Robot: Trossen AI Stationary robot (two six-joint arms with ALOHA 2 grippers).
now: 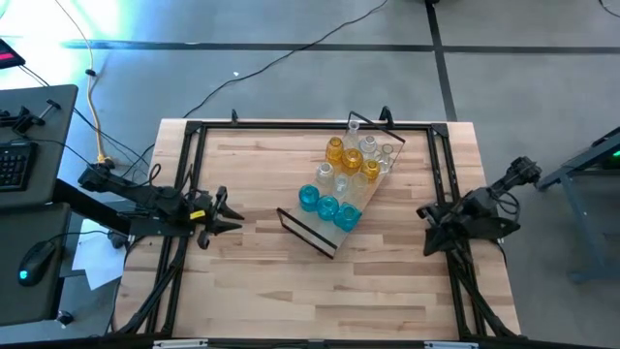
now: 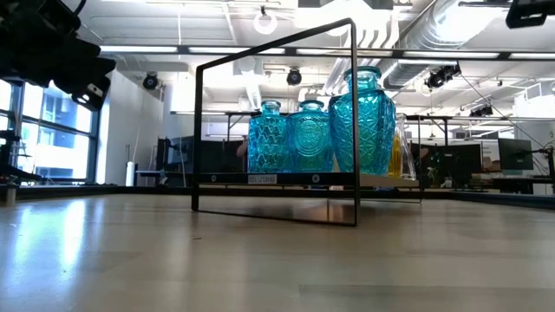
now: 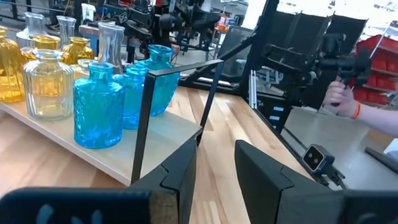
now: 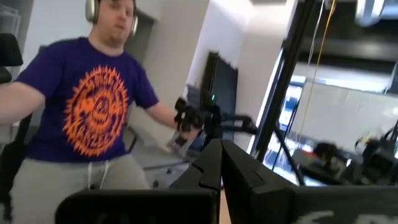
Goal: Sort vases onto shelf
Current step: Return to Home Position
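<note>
Long light-wood shelf board with thin black wire end frames sits diagonally on the big wooden tabletop, right of centre. Three teal-blue glass vases line up at its near end. Three amber-yellow glass vases stand further along, with clear glass vases around them (hard to count those). Left gripper hovers just inside the table's left edge, fingers parted, holding nothing. Right gripper is by the right edge, fingers pressed together, empty.

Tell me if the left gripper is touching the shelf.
Apart. The high view shows bare tabletop between the left gripper and the shelf.
</note>
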